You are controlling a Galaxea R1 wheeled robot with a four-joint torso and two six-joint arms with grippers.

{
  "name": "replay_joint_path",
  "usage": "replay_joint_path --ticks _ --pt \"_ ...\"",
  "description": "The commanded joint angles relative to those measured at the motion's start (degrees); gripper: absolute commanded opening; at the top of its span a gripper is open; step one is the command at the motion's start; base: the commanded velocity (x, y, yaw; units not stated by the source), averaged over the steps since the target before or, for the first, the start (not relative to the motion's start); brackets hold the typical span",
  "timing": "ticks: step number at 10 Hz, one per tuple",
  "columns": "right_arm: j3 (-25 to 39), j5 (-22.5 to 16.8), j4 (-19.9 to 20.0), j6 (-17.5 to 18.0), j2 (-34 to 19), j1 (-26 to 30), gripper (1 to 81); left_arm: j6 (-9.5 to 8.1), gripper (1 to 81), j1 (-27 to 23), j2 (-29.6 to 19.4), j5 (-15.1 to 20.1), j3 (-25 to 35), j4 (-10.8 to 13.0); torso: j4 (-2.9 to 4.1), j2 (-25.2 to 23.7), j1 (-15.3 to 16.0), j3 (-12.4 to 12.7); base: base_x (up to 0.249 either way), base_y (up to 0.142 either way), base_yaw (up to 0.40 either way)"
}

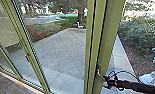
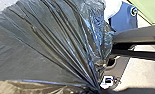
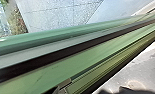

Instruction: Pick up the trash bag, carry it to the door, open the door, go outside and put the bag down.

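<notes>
In the head view my right gripper [image 1: 101,76] reaches in from the right to the green door frame [image 1: 95,40], at the frame's edge low down. The same green frame [image 3: 98,47] runs slantwise across the right wrist view, with a small metal piece [image 3: 64,86] on it. The dark trash bag [image 2: 43,47] looms large in the left wrist view. Its folds draw together into a bunched neck, where my left gripper [image 2: 99,88] is shut on it; the grip itself is mostly hidden.
Beyond the glass lies a paved yard [image 1: 60,52], with a tree trunk [image 1: 81,13] behind it. Bushes [image 1: 143,35] grow on the right. At the right edge a person's light shoe [image 1: 147,78] shows. Another green post [image 1: 30,52] stands left.
</notes>
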Motion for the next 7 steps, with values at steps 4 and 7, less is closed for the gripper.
replay_joint_path --ticks 4,7 --pt "-0.03 -8.93 1.29 3.09 -2.13 6.20 81.1 0.19 1.0 -0.70 -0.98 4.26 0.28 -0.38 0.00 0.02 0.02 -0.09 0.000 0.000 0.000" --pt "1.82 -8.84 1.47 3.18 -4.16 7.52 81.1 0.19 1.0 -0.52 -0.98 4.26 0.10 -0.38 0.00 0.05 0.06 -0.18 0.053 0.000 0.000"
